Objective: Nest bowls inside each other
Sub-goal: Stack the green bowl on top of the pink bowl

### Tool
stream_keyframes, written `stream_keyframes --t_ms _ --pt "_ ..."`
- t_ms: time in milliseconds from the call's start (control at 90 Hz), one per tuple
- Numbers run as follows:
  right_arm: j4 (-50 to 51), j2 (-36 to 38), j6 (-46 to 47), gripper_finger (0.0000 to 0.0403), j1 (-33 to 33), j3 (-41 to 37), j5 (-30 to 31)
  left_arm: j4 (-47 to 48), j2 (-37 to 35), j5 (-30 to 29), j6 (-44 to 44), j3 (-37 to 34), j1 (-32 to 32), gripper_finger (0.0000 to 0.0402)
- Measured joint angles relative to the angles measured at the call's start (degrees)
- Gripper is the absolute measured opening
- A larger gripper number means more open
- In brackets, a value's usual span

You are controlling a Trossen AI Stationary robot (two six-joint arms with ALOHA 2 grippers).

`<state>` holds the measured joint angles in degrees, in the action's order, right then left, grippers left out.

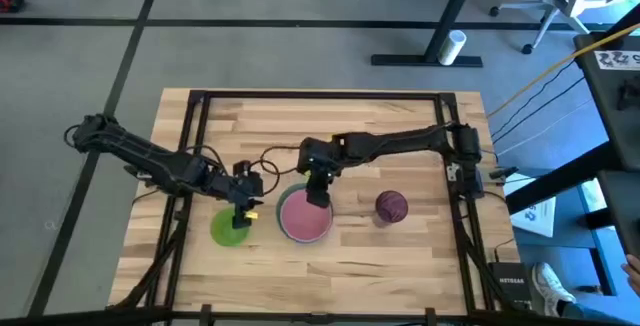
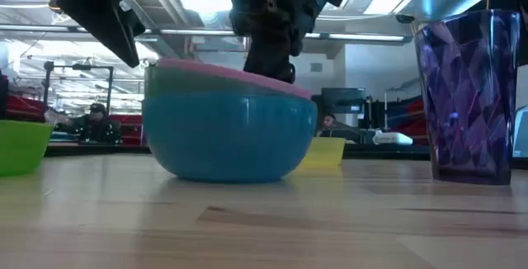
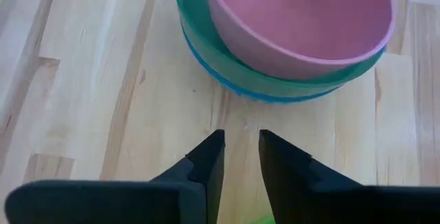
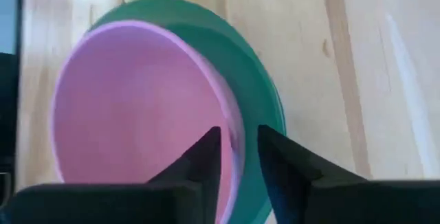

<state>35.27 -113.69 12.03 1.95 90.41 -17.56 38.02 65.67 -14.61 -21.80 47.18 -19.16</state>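
Note:
A pink bowl (image 1: 303, 218) lies tilted inside a teal-green bowl (image 3: 227, 73), which sits in a blue bowl (image 2: 227, 137) standing on the table's middle. My right gripper (image 4: 238, 138) is shut on the pink bowl at its far rim. To the left, my left gripper (image 1: 243, 206) hangs above the table between a lime-green bowl (image 1: 228, 231) and the stack, its fingers close together with nothing between them. My right gripper mostly hides a small yellow bowl (image 1: 252, 215). A dark purple, tall, faceted cup (image 1: 391, 206) stands to the right. My right gripper has the pink bowl's rim (image 4: 234, 117) on its far right side, with one finger inside the bowl and one outside over the teal-green bowl. The fingers come from above, pointing down. The pink bowl rests tilted in the teal-green bowl, its rim higher on the gripper's side.
A dark frame (image 1: 200, 101) runs along the table's edges. Bare wood lies in front of the stack and between it and the purple cup. A cable (image 1: 270, 161) loops above the table behind the left gripper.

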Motion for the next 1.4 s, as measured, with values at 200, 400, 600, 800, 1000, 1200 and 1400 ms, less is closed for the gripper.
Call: stream_keyframes --t_ms 200,400,600,800,1000,1200,1400 --pt "1.37 0.00 0.61 0.0115 -0.01 2.47 -0.60 0.04 0.00 0.00 -0.07 0.00 0.00 0.0074" --pt "2.30 1.03 -0.63 0.0117 -0.04 7.35 0.44 2.82 0.00 0.05 -1.20 0.00 0.00 0.0074" --pt "1.92 4.92 -2.22 0.0117 -0.04 10.30 5.42 6.23 0.00 1.22 -4.96 0.00 -1.22 0.0074" --pt "2.98 6.39 -2.34 0.0117 -0.21 10.31 8.19 6.51 -0.04 1.50 -9.59 -2.42 -4.64 0.0074" --pt "5.30 6.42 -2.82 0.0117 -0.08 10.29 10.39 6.43 -0.04 2.60 -15.85 -6.69 -6.16 0.0074" --pt "9.85 8.31 -3.86 0.0117 -0.04 10.20 14.06 6.33 -0.04 2.58 -17.32 -7.45 -6.41 0.0074" --pt "10.58 9.37 -3.77 0.0117 -0.04 10.20 14.62 8.56 -0.07 2.59 -18.96 -7.83 -6.71 0.0074"
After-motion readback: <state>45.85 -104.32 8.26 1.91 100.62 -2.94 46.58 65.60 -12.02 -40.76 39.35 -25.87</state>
